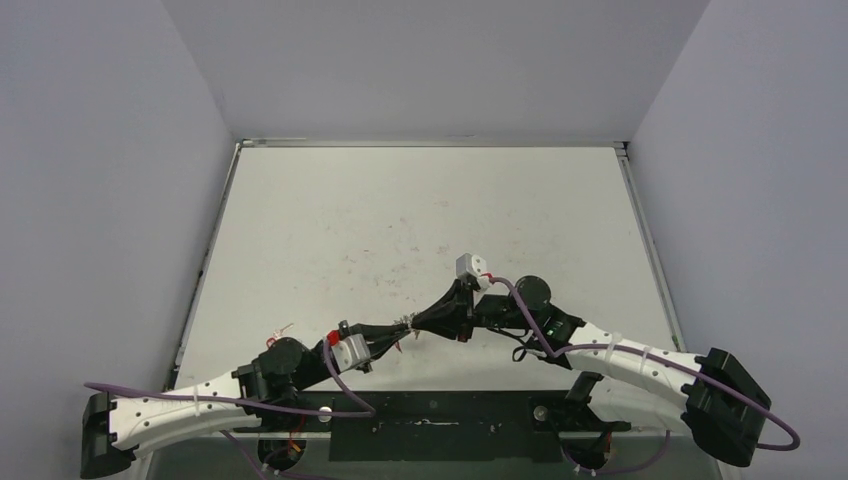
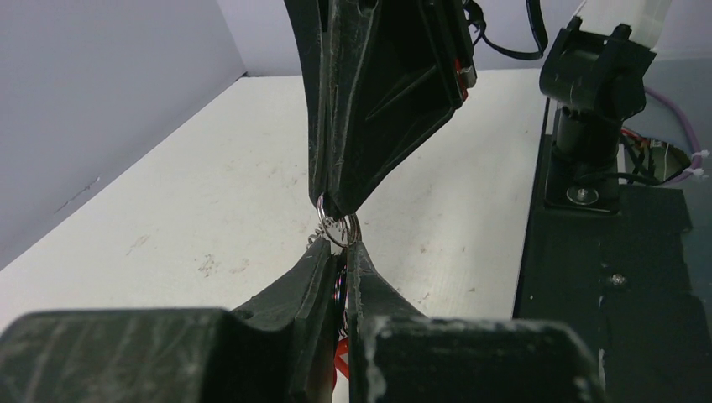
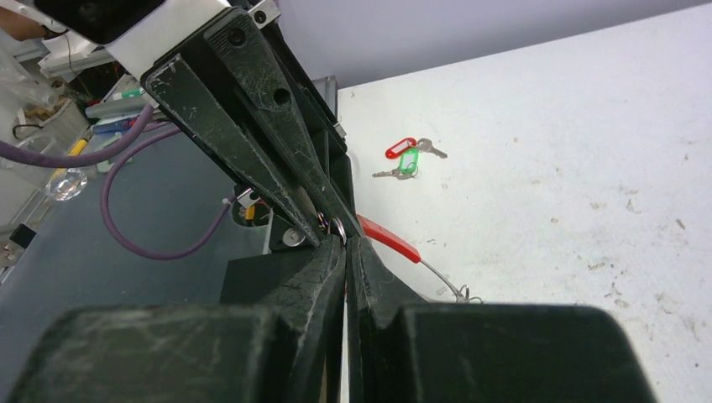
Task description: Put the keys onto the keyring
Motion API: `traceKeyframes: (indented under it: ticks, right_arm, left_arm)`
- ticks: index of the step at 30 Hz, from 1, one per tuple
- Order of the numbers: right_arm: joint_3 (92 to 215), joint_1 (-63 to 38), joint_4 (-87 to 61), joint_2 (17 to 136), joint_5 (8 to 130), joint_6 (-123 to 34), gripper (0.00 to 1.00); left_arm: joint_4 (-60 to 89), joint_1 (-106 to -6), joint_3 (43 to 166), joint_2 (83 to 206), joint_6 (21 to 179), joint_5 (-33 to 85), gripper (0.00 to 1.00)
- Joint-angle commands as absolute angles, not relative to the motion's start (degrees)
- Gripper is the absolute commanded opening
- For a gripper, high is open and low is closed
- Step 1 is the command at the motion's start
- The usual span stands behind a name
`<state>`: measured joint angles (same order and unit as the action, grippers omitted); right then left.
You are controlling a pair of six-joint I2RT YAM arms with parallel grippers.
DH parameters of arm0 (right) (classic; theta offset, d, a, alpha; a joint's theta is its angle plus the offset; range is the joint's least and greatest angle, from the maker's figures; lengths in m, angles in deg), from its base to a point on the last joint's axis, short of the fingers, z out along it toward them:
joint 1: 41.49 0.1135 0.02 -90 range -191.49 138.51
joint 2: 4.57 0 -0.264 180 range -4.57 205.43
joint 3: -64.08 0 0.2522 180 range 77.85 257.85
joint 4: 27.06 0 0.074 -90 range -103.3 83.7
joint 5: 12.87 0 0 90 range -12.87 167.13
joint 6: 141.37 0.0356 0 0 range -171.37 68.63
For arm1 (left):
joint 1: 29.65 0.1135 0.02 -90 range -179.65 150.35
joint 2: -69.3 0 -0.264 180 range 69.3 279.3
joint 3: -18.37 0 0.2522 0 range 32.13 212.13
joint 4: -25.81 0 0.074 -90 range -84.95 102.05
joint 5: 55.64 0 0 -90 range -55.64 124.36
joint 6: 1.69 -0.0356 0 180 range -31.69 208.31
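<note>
Keys [image 3: 409, 155] with a red and a green tag are lying loose on the table [image 1: 400, 200] at the far left, near its front edge and well apart from the work. Moving right, the left arm is pointing toward the middle of the table. The left fingers [image 2: 371, 290] are pressing fully together on the lower edge of a tiny silver loop [image 2: 336, 229], holding it above the table. The keyring [image 3: 388, 238], a thin wire with a red plastic piece, is hanging just beside those fingertips, its wire trailing away below them. How it is joining the loop is hidden by the fingers. Further right, the right arm is pointing in from the opposite side. The right fingers [image 3: 322, 267] are also pressing shut, pinching the upper edge of the same loop, tip to tip with the left pair. Whether this loop belongs to a key or to the keyring cannot be told.

The step in hand is looking like threading at that meeting point. Doing it well is probably calling for one pair of fingers to be acting as a steady anchor while the other is making very small turns, so the loop is sliding along the wire rather than springing free. Pulling the arms apart hard is risking a slip, since each grip is covering only a sliver of metal.
</note>
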<state>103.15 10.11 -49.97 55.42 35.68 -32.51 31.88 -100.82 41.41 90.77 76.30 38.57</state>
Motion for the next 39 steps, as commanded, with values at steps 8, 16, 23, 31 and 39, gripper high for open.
traceKeyframes:
  ticks: [8,16,23,31,39]
  right_arm:
    - [103.07,8.97,-50.13,51.37,36.11,-38.15,0.06]
    - [110.3,12.59,-30.99,47.93,36.48,-51.68,0.34]
    - [117.92,17.45,-11.8,47.87,41.02,-69.22,0.42]
    - [126.32,20.26,4.83,51.72,46.44,-80.54,0.41]
    - [126.43,24.31,2.12,53.36,54.2,-76.93,0.41]
  left_arm:
    - [35.95,-100.31,45.25,90.54,77.84,41.42,0.0]
    - [26.76,-100.31,50.82,94.51,74.6,41.31,0.0]
    - [16.65,-100.31,56.52,98.46,71.25,40.09,0.0]
    - [12.14,-100.31,60.43,102.65,70.79,38.63,0.0]
    - [12.92,-100.31,60.26,103.81,71.71,39.37,0.0]
